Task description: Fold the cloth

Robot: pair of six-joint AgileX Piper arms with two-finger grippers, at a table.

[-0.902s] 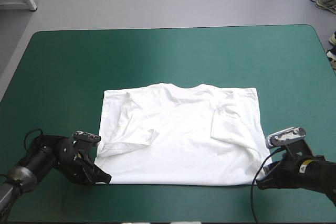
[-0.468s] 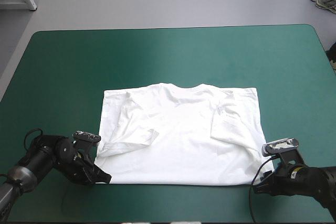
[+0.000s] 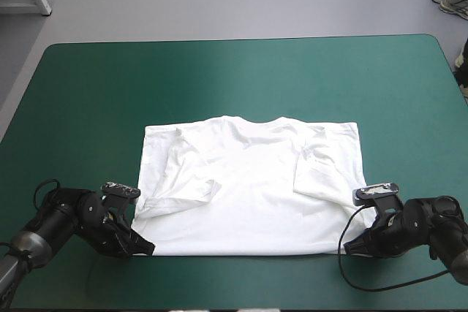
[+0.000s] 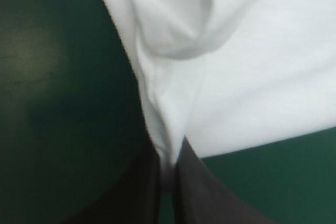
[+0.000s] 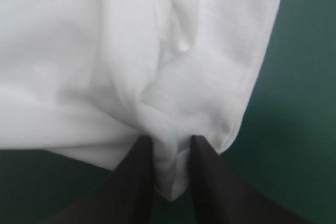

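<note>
1. The T-shirt point(image 3: 252, 188) lies flat on the teal-green counter point(image 3: 219, 78), toward its near edge, with both sleeves already folded in over the body.
2. The left claw point(image 3: 145, 247) is clamped on the T-shirt's near left corner, and the right claw point(image 3: 352, 248) is still closing on its near right corner.
3. Still left, I judge: carrying the hem to the collar, then any further folds.

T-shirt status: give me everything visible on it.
The T-shirt is white, thin soft fabric. It lies spread flat on the teal-green table, collar toward the far edge and hem toward the near one. Both short sleeves are folded inward over the body, with light wrinkles. The left gripper pinches the near left hem corner and the right gripper is still closing on the near right one, with fabric bunched in each.
</note>
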